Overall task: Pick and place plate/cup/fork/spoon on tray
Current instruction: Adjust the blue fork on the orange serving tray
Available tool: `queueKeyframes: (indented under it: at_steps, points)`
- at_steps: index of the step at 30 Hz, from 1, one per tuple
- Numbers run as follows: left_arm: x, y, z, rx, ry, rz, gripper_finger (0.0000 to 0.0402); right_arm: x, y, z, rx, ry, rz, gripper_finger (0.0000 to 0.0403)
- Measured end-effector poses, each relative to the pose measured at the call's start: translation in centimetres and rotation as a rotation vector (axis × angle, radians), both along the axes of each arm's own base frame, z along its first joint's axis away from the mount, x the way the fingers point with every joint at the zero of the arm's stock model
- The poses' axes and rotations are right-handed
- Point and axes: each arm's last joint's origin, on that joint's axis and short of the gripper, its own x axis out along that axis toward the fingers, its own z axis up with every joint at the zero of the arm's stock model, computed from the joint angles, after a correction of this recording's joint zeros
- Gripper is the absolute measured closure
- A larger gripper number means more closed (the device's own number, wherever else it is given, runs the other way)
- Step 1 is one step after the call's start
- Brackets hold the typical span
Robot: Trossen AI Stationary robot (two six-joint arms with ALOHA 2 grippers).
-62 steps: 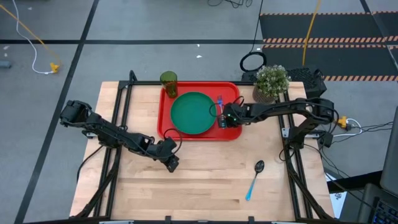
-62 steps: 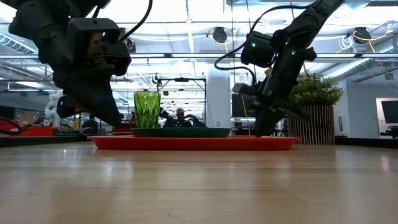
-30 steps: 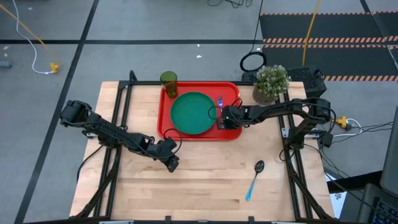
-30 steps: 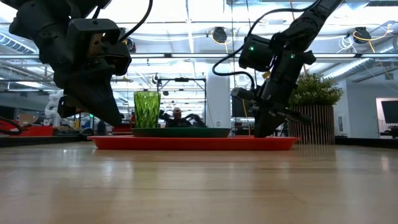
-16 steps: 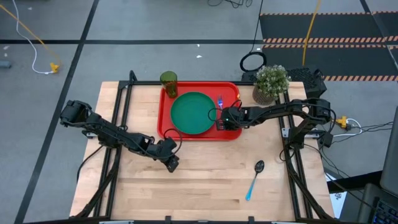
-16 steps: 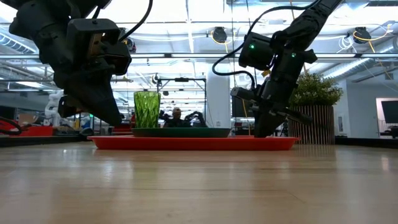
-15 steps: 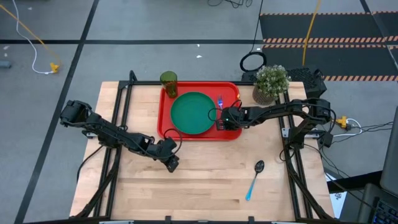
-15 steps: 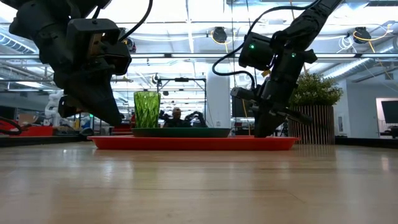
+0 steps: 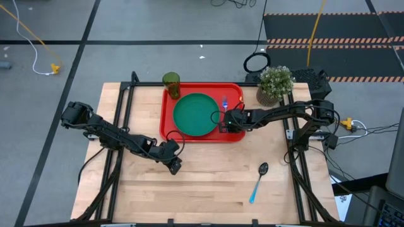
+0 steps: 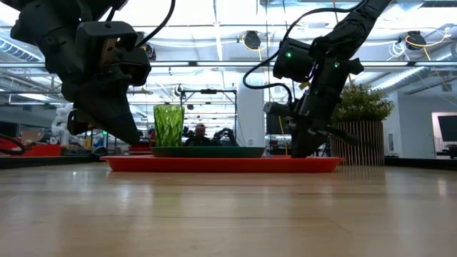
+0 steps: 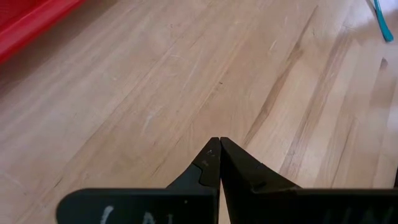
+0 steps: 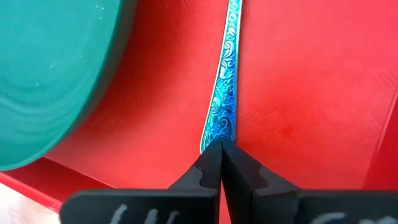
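The red tray (image 9: 235, 133) lies at the table's far middle with the dark-green plate (image 9: 196, 115) flat on it. The fork (image 9: 225, 103) lies on the tray floor to the right of the plate, also seen in the right wrist view (image 12: 227, 68). My right gripper (image 9: 225, 123) is shut, low over the tray, at the fork's near end. The green cup (image 9: 170, 81) stands upright at the tray's far left corner; on it or beside it, I cannot tell. The spoon (image 9: 258, 180) lies on the table at the near right. My left gripper (image 9: 174, 166) is shut over bare table. My right gripper's shut fingertips (image 12: 214, 155) sit over the free end of the fork's blue handle (image 12: 210, 140), coming from the near side and slanting down along the handle. The handle is not between the fingers. The fork lies flat on the tray; whether the tips touch it, I cannot tell.
A potted plant (image 9: 275, 83) stands just right of the tray's far right corner, close to my right arm. Bare wood lies along the table's near half around the spoon and my left gripper (image 11: 219, 142).
My right gripper has come down slightly and crept toward the table's near side, staying shut and low over the tray.
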Motion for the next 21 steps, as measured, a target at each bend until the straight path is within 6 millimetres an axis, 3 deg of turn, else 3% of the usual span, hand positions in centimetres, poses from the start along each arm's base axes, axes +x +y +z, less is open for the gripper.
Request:
queueKeyframes:
  at_steps: [21]
  points:
    - [0.01, 0.00, 0.02, -0.003, 0.000, 0.003, 0.0396, 0.06, 0.14, 0.72, -0.022, -0.037, -0.019, 0.0403]
